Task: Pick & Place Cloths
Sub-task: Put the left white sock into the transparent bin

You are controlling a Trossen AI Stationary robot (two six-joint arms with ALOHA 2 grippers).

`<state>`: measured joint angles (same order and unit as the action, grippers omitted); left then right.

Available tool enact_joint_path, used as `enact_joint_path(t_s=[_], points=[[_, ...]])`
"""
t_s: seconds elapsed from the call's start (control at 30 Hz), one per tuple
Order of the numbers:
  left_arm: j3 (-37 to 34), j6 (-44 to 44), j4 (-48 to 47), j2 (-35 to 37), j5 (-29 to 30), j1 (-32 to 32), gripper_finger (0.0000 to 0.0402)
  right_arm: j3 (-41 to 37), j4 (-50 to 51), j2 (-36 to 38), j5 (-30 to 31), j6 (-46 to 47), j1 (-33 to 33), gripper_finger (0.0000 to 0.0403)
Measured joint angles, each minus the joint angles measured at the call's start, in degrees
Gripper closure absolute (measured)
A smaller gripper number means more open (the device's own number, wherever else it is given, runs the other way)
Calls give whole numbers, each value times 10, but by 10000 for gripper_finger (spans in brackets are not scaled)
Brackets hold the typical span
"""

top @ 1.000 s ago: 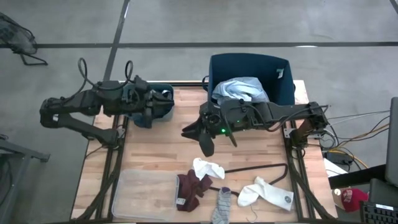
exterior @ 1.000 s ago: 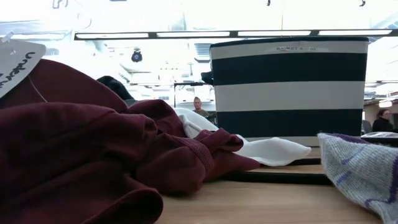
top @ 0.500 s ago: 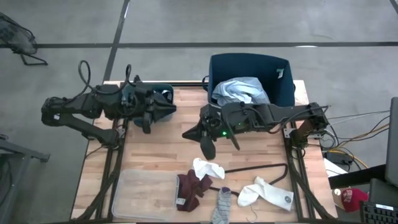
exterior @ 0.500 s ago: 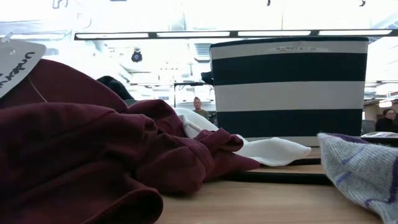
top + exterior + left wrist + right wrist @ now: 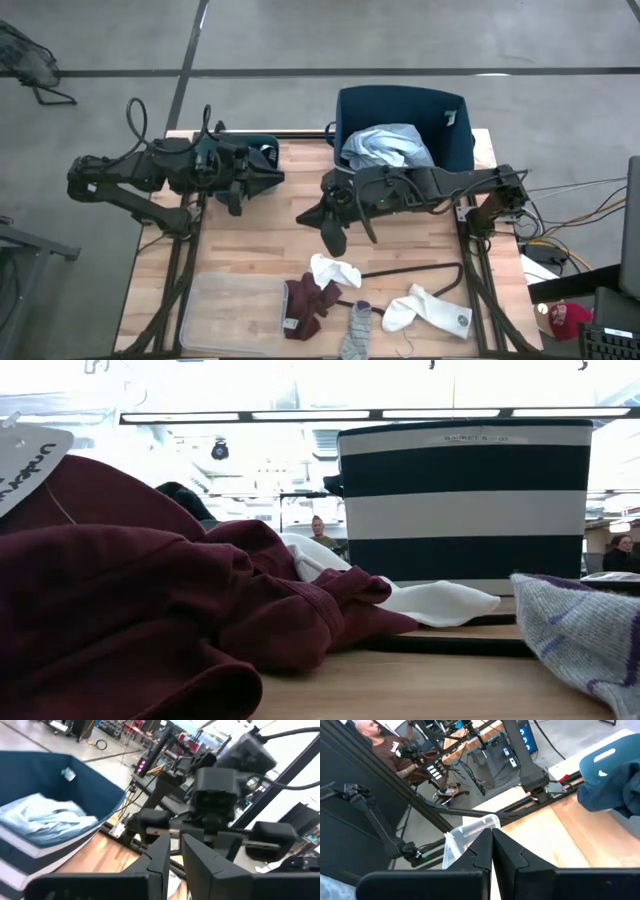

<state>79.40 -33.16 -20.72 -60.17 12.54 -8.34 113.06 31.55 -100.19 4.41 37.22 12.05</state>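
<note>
The dark navy clothes (image 5: 260,151) lie bunched at the table's far left edge. My left gripper (image 5: 272,178) hovers just beside them, holding nothing, with a narrow gap between its fingers (image 5: 175,855). My right gripper (image 5: 318,222) is shut and empty (image 5: 491,842) over the table's middle. The light blue shirt (image 5: 385,143) lies in the navy basket (image 5: 455,150). A white sock (image 5: 333,270), the maroon piece (image 5: 310,303), a grey sock (image 5: 357,330) and another white sock (image 5: 428,310) lie along the near edge. The low view shows the maroon piece (image 5: 130,600) close up and neither gripper.
A clear plastic tray (image 5: 232,310) sits at the near left corner. A thin black wire hanger (image 5: 415,270) lies among the socks. The striped basket (image 5: 465,500) stands at the far edge. Bare wood (image 5: 250,240) lies between the arms and the near pile. People show in the room beyond.
My left gripper has moved a little toward the table's near edge. My right gripper has shifted only slightly.
</note>
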Motion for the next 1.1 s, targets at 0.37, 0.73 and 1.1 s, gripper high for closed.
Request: enact_joint_path(t_s=[0.37, 0.73, 1.1], points=[[0, 14, 1, -1, -26, -1, 348, 0, 145, 4, 36, 7, 38, 394], [0, 15, -3, -1, -26, -1, 348, -59, 247, 1, 23, 83, 56, 394], [0, 13, -33, -1, -26, -1, 348, -221, 145, 1, -23, 164, 65, 323]])
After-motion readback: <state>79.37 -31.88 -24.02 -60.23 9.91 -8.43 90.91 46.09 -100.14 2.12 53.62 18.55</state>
